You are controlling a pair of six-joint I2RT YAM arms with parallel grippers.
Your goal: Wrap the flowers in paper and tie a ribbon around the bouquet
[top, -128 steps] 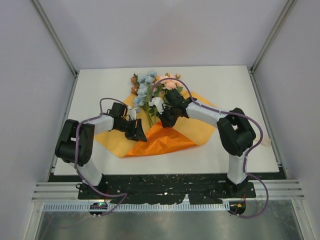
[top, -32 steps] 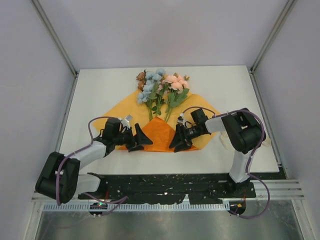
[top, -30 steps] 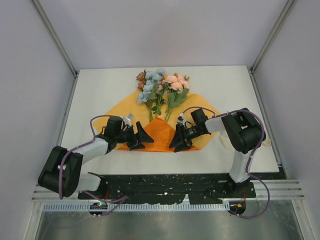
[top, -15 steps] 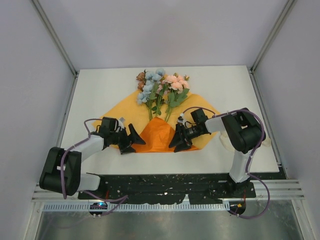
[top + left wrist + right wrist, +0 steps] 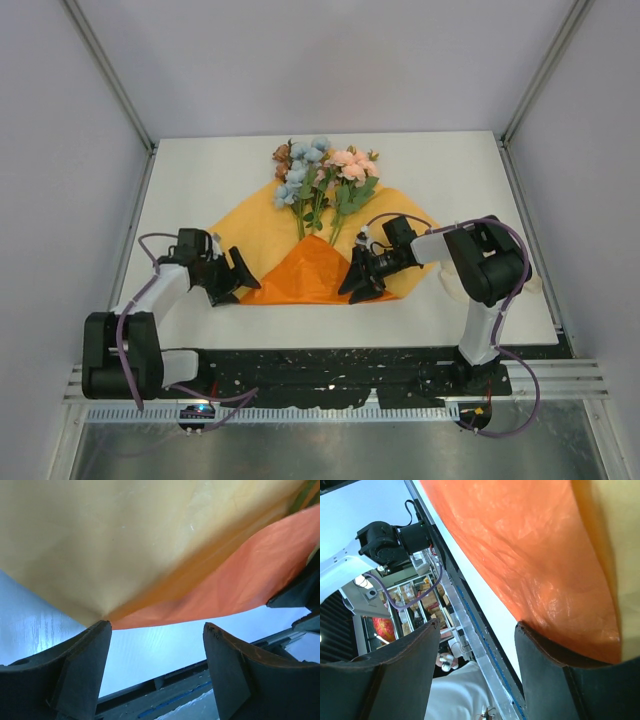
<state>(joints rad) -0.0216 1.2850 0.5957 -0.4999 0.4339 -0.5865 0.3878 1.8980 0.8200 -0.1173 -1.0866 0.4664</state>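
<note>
White-walled cell (image 5: 330, 60), white table (image 5: 450, 170). The orange paper (image 5: 250, 215) lay flat on it, one corner toward the arms. The flowers (image 5: 320, 175) lay on top of it. Their blooms hung past the far edge and the stems (image 5: 300, 225) ran toward the near corner. My read: that keeps the heads outside the cone.

The near corner was folded up over the stem ends as a darker flap (image 5: 305, 270). No bouquet yet, because both side wings were still flat.

Left gripper (image 5: 242, 285) sat low at the paper's left corner with its jaws spread and nothing in them. In the wrist view the corner tip met one fingertip (image 5: 97, 630), so it looked lined up to take that wing and fold it across.

Right gripper (image 5: 353, 292) was also spread and held nothing. It sat low at the flap's right end, and the flap edge ran up to one finger (image 5: 535, 645). It was probably there to stop the flap springing back.

A pale scrap showed by the right arm's base (image 5: 536, 284). It was likely the ribbon, but it was mostly hidden.

Versus a second earlier: the left gripper had been at the flap's left edge and had moved outward to the corner. The right gripper, flap and flowers were unchanged. About four seconds back, the right gripper was up at the stem ends, the left was low on the flap's left part, and the flap was looser.
</note>
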